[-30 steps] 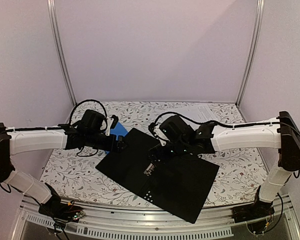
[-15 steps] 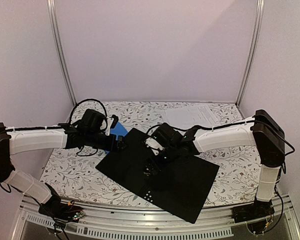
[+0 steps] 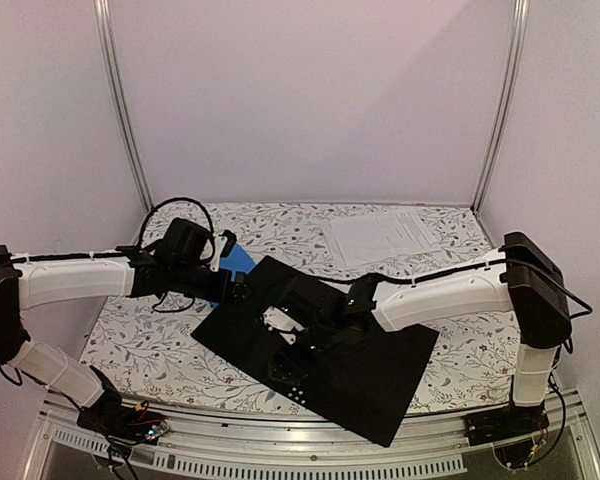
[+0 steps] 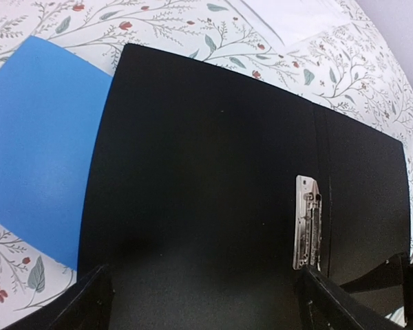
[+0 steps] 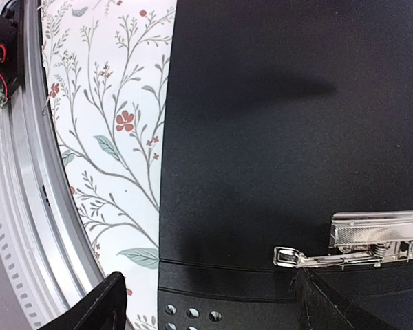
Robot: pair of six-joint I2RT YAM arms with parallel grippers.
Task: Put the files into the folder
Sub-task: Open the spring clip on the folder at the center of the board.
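Both arms hang over the open folder (image 3: 360, 370), which lies black side up in the middle of the bench (image 3: 130, 335), and neither is carrying anything. The left gripper (image 4: 205, 282) sits over the folder's left flap with its fingers wide apart. The right gripper (image 5: 210, 289) looks down at a slant near the lower edge, fingers apart too, with the metal clip (image 5: 372, 244) just by its right finger. The files (image 3: 380, 235) lie flat in the upper right of the overhead view, well away from both grippers and off the folder. A smaller blue folder (image 4: 34, 137) lies at the left flap, its edge seemingly tucked beneath.

My worries from here are mostly about the paper. Thin sheets flat on the bench give the fingers no edge to bite, so I may slide them, crease them, or lift only one. The right arm is stretched across the folder, so a careless pull-back could catch the clip and drag the whole folder askew. I cannot tell whether the clip stands open, so the sheets could end up resting on top of it.
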